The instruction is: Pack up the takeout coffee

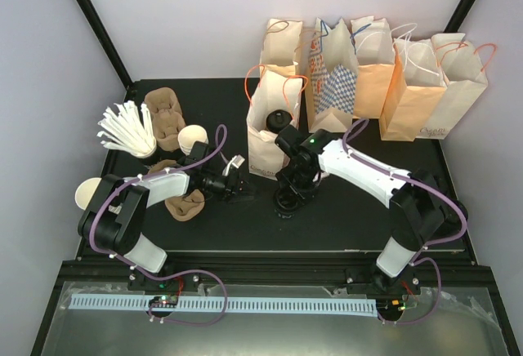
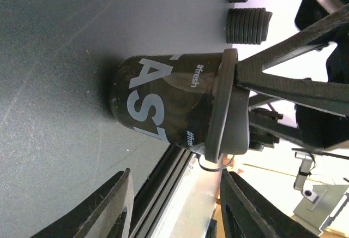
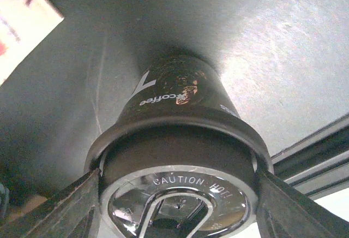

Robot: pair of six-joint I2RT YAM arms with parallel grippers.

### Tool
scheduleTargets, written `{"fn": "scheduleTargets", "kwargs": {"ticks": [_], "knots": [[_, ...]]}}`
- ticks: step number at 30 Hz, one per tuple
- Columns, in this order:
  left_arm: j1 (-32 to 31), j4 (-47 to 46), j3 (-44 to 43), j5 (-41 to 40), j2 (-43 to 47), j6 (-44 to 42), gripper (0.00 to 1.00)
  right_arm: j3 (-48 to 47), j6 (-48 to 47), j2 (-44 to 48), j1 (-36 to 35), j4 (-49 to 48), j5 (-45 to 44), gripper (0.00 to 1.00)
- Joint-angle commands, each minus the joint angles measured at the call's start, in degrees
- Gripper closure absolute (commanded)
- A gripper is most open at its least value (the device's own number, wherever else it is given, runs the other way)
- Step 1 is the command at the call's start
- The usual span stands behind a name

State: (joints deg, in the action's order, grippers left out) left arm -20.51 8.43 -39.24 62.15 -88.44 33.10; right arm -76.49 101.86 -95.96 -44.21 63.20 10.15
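Right end effector (image 3: 177, 210) straddles the takeout coffee (image 3: 174, 93) (grip unclear); left end effector (image 2: 174, 210) gapes empty.

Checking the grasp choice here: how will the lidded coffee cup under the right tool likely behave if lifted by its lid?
The coffee cup tapers to a narrow base, so a sideways nudge would probably tip it. Its lid looks like glossy plastic, likely slippery and only pressed on, so it might pop off. The right tool straddles that lid.
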Motion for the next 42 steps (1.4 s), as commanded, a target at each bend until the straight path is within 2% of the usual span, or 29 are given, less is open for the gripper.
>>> {"fn": "scheduleTargets", "kwargs": {"ticks": [1,3,6,9,11,19,27,35,42], "knots": [[0.5,1.8,-1.2,2.3,-0.2,-1.8,0.53,-3.4,-27.6,-3.8,2.1,-3.2,5.4,0.29],[0.5,1.7,-1.2,2.5,-0.1,-1.5,0.53,-7.9,-41.0,-6.6,2.1,0.0,8.0,0.27],[0.5,1.1,-1.2,2.7,0.1,-0.9,0.53,-14.5,-57.3,-8.4,1.8,11.1,2.3,0.25],[0.3,0.0,-0.8,3.2,0.3,0.3,0.53,-17.8,-67.7,-10.0,1.7,18.3,-1.3,0.24],[0.0,-0.7,-0.5,3.5,0.5,1.2,0.53,-19.3,-71.3,-12.0,1.6,22.5,-4.3,0.25],[-1.3,-3.0,1.1,3.2,1.7,4.2,0.53,-16.5,-76.1,-8.0,1.5,23.8,-8.9,0.25],[-8.7,-13.7,1.7,-0.9,2.1,13.8,0.53,-9.6,-80.4,-4.1,0.5,18.9,-15.3,0.26],[-16.0,-23.6,1.0,-5.3,-0.7,22.2,0.54,2.7,-77.2,1.4,0.5,8.9,-8.9,0.26],[-21.0,-26.5,-1.9,-7.1,-5.5,24.5,0.56,9.7,-75.0,4.1,0.8,2.3,-5.5,0.28]]}}
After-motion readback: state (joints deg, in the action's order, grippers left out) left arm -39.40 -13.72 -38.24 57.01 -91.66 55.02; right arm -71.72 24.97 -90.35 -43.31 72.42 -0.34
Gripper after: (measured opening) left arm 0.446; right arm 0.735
